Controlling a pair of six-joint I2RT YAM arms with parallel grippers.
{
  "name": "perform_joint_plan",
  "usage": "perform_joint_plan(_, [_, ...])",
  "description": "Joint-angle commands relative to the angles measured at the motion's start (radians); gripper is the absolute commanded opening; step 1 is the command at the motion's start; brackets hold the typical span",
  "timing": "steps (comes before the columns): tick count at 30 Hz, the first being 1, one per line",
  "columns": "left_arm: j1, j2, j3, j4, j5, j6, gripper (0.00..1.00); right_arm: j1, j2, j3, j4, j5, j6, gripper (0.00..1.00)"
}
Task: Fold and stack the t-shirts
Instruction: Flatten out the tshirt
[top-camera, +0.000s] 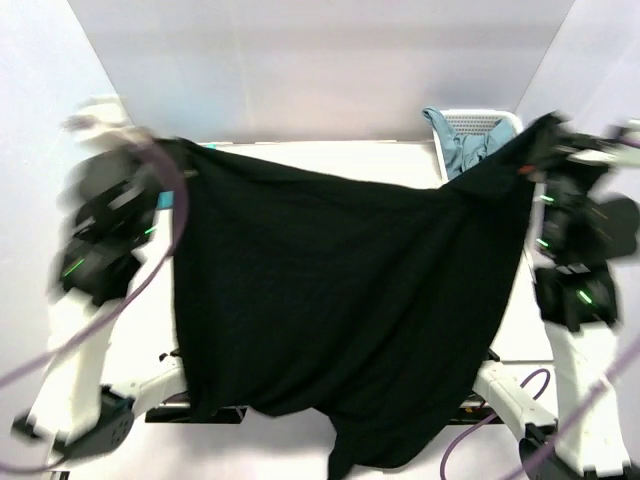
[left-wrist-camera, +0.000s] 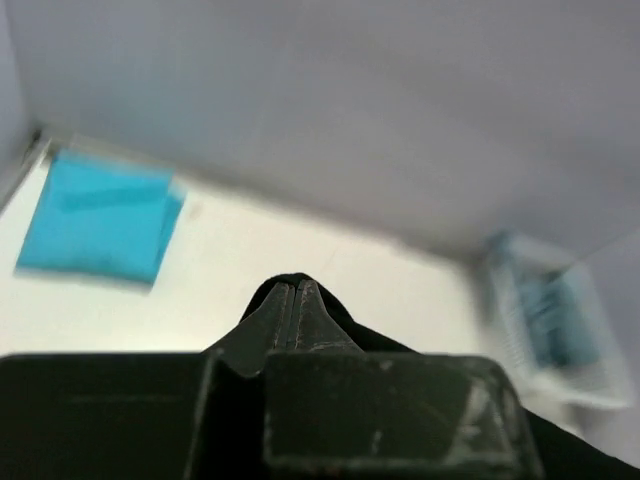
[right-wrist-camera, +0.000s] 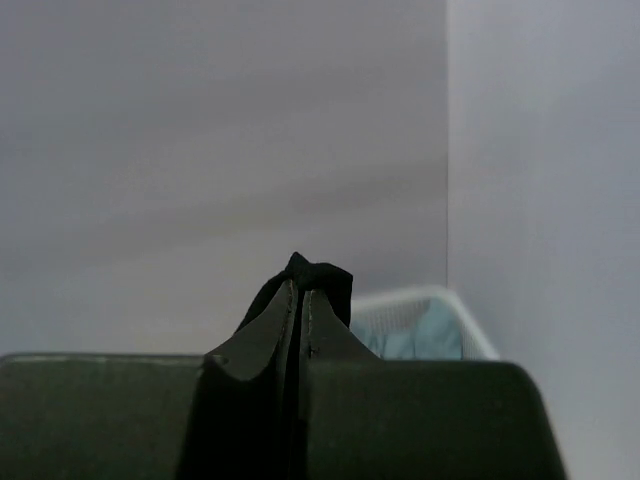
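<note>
Two tools hold one large black t-shirt spread wide in the air above the desk. The left tool is clamped on the garment's upper left corner and the right tool on its upper right corner. In each wrist view the fingers are pressed together with a small tuft of black cloth showing at their tips. The upper edge sags between the two grips, and the body hangs toward the near edge in loose, uneven folds. The cloth is plain and dark, and no detail of its surface can be made out. A folded teal t-shirt lies flat at the far left of the desk. A greyish-blue t-shirt hangs over the rim of the white mesh basket at the far right. The black garment hides most of the desk and parts of both arm bases, and its lowest fold is cut off at the bottom of the overhead view. Both arms are smeared by motion blur overhead, and the basket is blurred in the left wrist view.
</note>
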Motion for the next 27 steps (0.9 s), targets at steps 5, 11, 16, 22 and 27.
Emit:
perform_joint_plan(5, [0.013, 0.143, -0.268, 0.071, -0.165, -0.097, 0.00, -0.007, 0.130, -0.224, 0.128, 0.014, 0.069, 0.00])
perform_joint_plan(11, [0.044, 0.394, -0.221, 0.094, -0.187, -0.109, 0.00, -0.009, 0.395, -0.189, 0.130, 0.047, 0.077, 0.00])
perform_joint_plan(16, [0.099, 0.583, -0.158, 0.132, -0.164, -0.109, 0.00, -0.006, 0.529, -0.152, 0.191, 0.034, 0.076, 0.00])
perform_joint_plan(22, [0.182, 0.819, 0.012, 0.190, -0.074, -0.068, 0.00, -0.009, 0.768, -0.016, 0.242, 0.011, 0.068, 0.00])
perform_joint_plan(27, [0.231, 1.086, 0.231, 0.215, 0.005, -0.043, 0.00, -0.009, 0.958, 0.206, 0.224, 0.036, 0.063, 0.00])
